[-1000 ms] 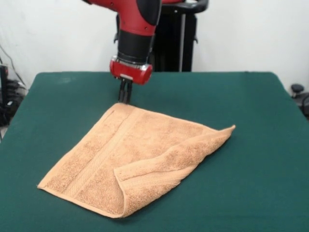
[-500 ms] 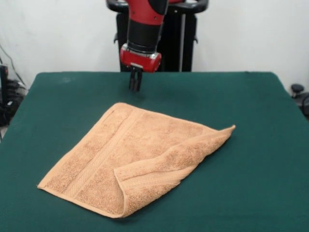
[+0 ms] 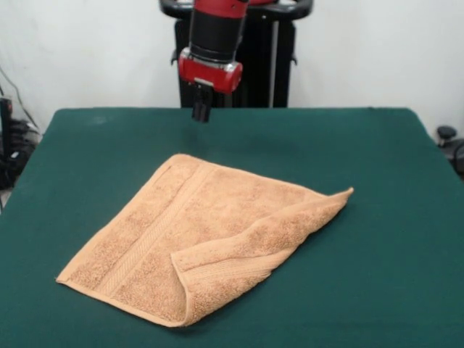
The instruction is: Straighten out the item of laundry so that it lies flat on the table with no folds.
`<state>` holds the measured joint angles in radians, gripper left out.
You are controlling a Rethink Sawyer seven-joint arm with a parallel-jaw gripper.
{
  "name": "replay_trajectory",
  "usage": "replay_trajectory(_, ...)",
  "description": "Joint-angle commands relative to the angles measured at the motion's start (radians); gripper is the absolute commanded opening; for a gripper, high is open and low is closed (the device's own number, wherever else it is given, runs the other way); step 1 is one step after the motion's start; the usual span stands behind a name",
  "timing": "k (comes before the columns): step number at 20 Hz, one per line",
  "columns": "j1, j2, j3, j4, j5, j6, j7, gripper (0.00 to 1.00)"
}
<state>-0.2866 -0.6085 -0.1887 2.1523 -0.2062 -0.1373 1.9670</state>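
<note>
The claw (image 3: 201, 112), fingers together and empty, hangs above the far part of the dark green felt worktop (image 3: 391, 239); the square orange-tan terry towel (image 3: 188, 239) lies mid-worktop, its right corner folded over, needing unfolding.

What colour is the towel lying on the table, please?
The towel is orange-tan with a woven border band, on the dark green table; the front view shows it.
</note>
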Motion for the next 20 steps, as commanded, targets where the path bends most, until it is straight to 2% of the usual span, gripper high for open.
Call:
replay_trajectory(1,0.03,-0.084,0.112,-0.14,0.049,0.236,0.04,0.0)
replay_trajectory(9,0.031,-0.012,0.129,-0.258,0.031,0.24,0.062,0.0)
replay_trajectory(20,0.045,0.202,0.126,-0.413,0.036,0.105,0.114,0.0)
